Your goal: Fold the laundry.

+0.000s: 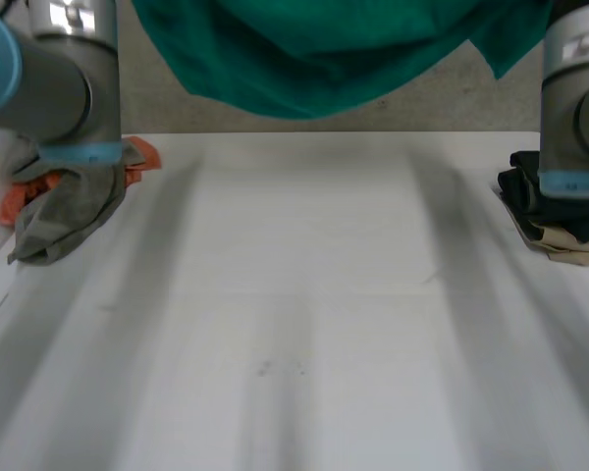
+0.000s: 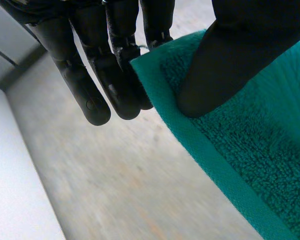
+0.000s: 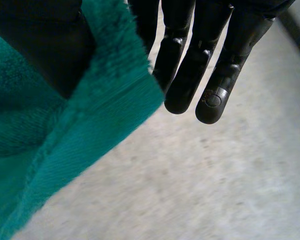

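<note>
The green towel (image 1: 324, 59) is held aloft at 12 o'clock above the table (image 1: 294, 314). One corner is pinched, thumb against fingers, by the left hand (image 2: 115, 75), another by the right hand (image 3: 190, 70).

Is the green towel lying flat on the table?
No, the green towel hangs in the air, clear of the table.

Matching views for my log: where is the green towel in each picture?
Head view: green towel hangs across the top, beyond the table's far edge.
Left wrist view: a hemmed corner is pinched between the left hand's thumb and fingers.
Right wrist view: a corner is pinched between the right hand's thumb and fingers.
Shared landmark: the grey floor behind the towel.
</note>
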### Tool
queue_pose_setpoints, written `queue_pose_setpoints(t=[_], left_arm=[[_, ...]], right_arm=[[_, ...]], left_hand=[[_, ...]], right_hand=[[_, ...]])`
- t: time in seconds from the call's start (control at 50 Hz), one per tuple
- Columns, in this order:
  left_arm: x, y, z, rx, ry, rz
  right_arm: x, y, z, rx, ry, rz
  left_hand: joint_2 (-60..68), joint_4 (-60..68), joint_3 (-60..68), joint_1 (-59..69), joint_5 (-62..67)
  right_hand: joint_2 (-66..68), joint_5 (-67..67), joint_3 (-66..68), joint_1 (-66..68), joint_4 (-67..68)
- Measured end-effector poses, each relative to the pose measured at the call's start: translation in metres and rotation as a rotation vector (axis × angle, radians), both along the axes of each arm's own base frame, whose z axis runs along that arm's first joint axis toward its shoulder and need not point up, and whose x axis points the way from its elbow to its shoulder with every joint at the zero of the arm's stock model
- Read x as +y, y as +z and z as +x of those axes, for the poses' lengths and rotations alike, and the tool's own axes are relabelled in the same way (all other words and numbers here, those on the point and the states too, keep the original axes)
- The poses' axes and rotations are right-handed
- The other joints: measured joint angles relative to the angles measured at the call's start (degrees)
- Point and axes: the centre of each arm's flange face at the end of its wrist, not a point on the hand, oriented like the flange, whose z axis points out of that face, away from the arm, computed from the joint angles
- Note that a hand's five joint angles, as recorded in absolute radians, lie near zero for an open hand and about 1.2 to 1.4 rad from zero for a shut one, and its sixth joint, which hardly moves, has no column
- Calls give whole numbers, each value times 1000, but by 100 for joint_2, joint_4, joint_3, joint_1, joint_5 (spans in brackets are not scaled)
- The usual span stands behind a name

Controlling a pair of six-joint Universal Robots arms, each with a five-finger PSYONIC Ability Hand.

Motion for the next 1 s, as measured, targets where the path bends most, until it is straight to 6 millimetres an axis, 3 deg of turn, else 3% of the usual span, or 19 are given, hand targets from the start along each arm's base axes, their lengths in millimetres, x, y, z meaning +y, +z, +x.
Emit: queue_pose_setpoints(t=[0.08, 0.1, 0.14, 0.16, 0.22, 0.24, 0.34, 0.4, 0.44, 0.46, 0.5, 0.52, 0.54, 0.58, 0.8, 0.88, 1.0], left_arm=[[3, -40, 7, -27, -22, 133], [6, -62, 11, -42, -32, 204], [9, -80, 12, -57, -39, 263], [15, -106, 14, -79, -50, 342], [25, -135, 16, -108, -61, 431], [33, -156, 17, -132, -70, 493], [59, -194, 19, -189, -92, 616], [75, -201, 23, -207, -99, 650], [79, -201, 24, -210, -100, 655], [89, -198, 28, -214, -100, 664], [94, -196, 30, -215, -100, 666], [97, -194, 31, -214, -100, 666], [100, -192, 33, -213, -99, 665], [104, -188, 35, -211, -98, 662], [110, -175, 39, -203, -95, 650], [109, -172, 39, -201, -95, 643], [106, -168, 38, -195, -95, 630]], right_arm=[[3, -37, 1, 73, 37, 135], [6, -59, 1, 111, 56, 215], [7, -75, 0, 137, 69, 275], [10, -104, -3, 181, 91, 386], [13, -133, -6, 219, 107, 500], [17, -160, -10, 249, 119, 604], [32, -212, -29, 307, 120, 860], [42, -226, -43, 343, 115, 970], [45, -228, -45, 355, 114, 991], [53, -228, -53, 396, 117, 1046], [58, -225, -56, 418, 121, 1069], [61, -221, -58, 431, 124, 1083], [63, -218, -60, 440, 127, 1091], [66, -209, -62, 447, 129, 1097], [51, -143, -58, 206, 156, 1066], [46, -142, -46, 163, 193, 1111], [44, -162, -16, 192, 243, 1179]], left_hand=[[0, 0, 0, 0, 0], [0, 0, 1, 0, 0], [0, 0, 0, 0, 0], [0, 0, 0, 0, 0], [0, 0, 0, 0, 0], [0, 0, 1, 0, 0], [0, 0, 1, 0, 0], [0, 0, 1, 0, 0], [0, 0, 1, 0, 0], [0, 0, 1, 0, 0], [0, 0, 1, 0, 0], [0, 0, 1, 0, 0], [0, 0, 1, 0, 0], [0, 0, 1, 0, 0], [0, 0, 1, 0, 0], [0, 0, 1, 0, 0], [0, 0, 1, 0, 0]], right_hand=[[0, 0, 0, 0, 0], [0, 0, 0, 0, 0], [0, 0, 0, 0, 0], [0, 0, 0, 0, 0], [0, 0, 0, 0, 0], [0, 0, 0, 0, 0], [0, 0, 0, 0, 0], [-57, -25, -33, -38, -29], [-57, -25, -33, -38, -29], [-1564, -1299, -1610, -1296, -1527], [-3307, -2991, -3312, -3003, -3230], [-3538, -3334, -3537, -3227, -3563], [-4803, -4555, -4738, -4330, -4774], [-5341, -5166, -5400, -4737, -5411], [-5409, -5257, -5549, -4765, -5485], [-5409, -5258, -5549, -4765, -5485], [-5394, -5253, -5532, -4756, -5479]])
